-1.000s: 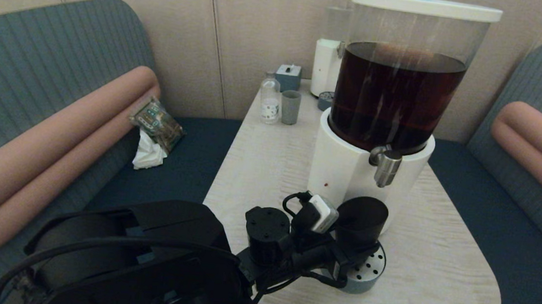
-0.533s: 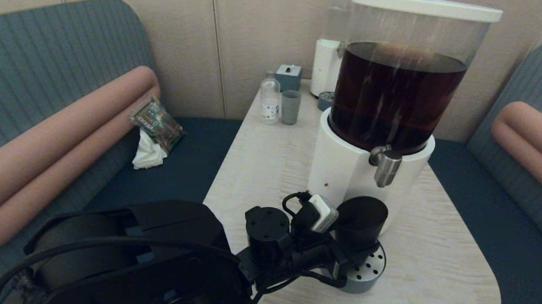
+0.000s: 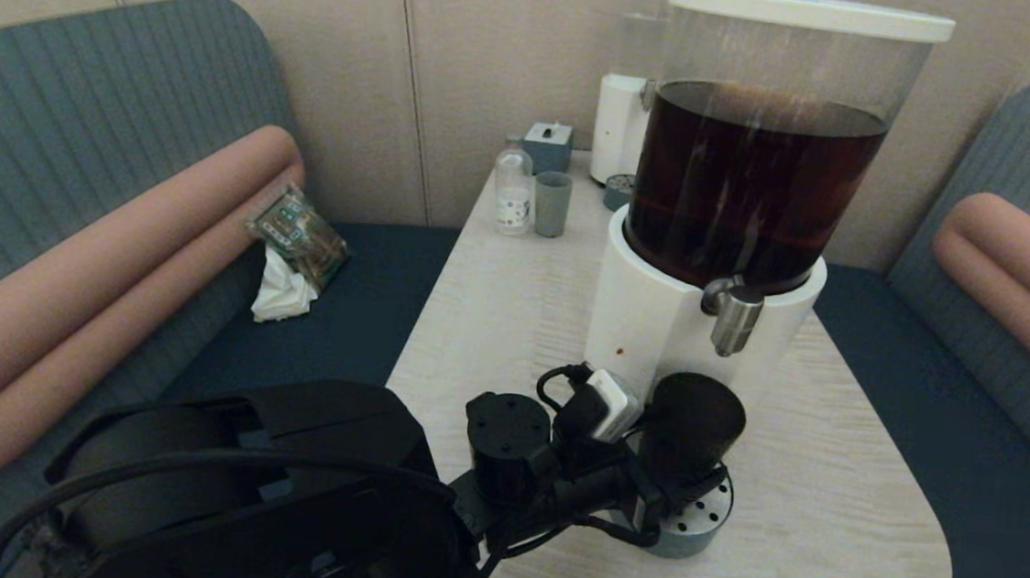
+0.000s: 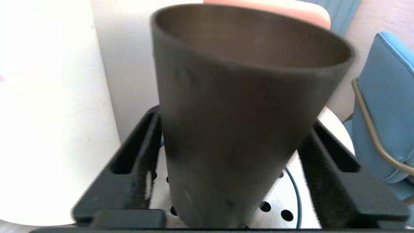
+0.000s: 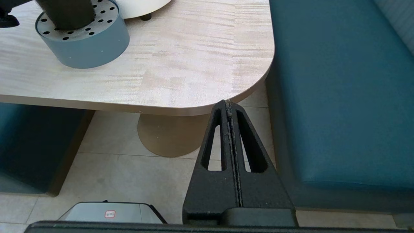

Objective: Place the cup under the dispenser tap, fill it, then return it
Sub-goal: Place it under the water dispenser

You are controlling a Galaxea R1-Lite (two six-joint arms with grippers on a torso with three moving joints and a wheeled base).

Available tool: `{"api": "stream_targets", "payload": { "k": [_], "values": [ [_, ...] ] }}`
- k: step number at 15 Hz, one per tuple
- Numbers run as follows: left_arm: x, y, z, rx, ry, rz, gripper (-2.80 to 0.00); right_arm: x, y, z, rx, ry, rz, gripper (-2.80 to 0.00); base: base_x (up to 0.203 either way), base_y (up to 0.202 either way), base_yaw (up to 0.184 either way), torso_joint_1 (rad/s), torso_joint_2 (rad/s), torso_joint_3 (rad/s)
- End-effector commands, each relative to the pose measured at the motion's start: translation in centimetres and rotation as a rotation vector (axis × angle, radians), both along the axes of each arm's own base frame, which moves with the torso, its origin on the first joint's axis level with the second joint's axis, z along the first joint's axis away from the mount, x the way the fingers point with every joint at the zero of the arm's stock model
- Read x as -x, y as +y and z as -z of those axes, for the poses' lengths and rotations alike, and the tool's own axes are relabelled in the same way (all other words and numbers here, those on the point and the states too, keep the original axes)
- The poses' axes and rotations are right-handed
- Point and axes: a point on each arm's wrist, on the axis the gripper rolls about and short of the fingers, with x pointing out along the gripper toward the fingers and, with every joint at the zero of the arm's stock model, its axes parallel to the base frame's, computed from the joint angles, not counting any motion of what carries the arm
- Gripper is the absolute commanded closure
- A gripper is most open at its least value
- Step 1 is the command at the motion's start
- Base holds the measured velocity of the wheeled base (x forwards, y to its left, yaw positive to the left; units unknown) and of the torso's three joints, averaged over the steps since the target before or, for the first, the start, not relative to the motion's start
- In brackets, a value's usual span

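The black cup (image 3: 696, 418) stands on the perforated grey drip tray (image 3: 701, 522) in front of the big dispenser's white base (image 3: 650, 327), just below the steel tap (image 3: 733, 317). It is upright. My left gripper (image 3: 679, 477) is open around its lower half. In the left wrist view the cup (image 4: 239, 97) fills the space between the black fingers (image 4: 142, 152), which stand open on either side of it; no liquid shows inside. My right gripper (image 5: 229, 105) hangs shut and empty below the table's near right corner.
At the table's far end stand a small white dispenser (image 3: 622, 123), a clear bottle (image 3: 514, 188), a grey-green cup (image 3: 551, 204) and a small box (image 3: 547, 146). Blue benches flank the table (image 3: 827, 534); a packet and tissue (image 3: 293, 244) lie on the left bench.
The cup leaned slightly in the gripper; now it stands upright on the tray. The left arm has hardly moved.
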Motion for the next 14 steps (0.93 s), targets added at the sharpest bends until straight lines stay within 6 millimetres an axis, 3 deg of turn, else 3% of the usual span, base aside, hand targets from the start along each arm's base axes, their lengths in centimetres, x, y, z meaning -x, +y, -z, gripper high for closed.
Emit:
{"api": "stream_targets", "payload": {
  "k": [1, 9, 14],
  "values": [
    [0.1, 0.0, -0.3, 0.009, -0.01, 0.003, -2.8, 0.0, 0.0, 0.0, 0.0, 0.001, 0.0, 0.0, 0.0, 0.0, 0.0, 0.0, 0.0, 0.0],
    [0.4, 0.4, -1.1, 0.008, -0.027, -0.014, -2.8, 0.0, 0.0, 0.0, 0.0, 0.001, 0.0, 0.0, 0.0, 0.0, 0.0, 0.0, 0.0, 0.0],
    [2.5, 2.6, -3.1, -0.006, -0.014, -0.014, -2.8, 0.0, 0.0, 0.0, 0.0, 0.001, 0.0, 0.0, 0.0, 0.0, 0.0, 0.0, 0.0, 0.0]
  ]
}}
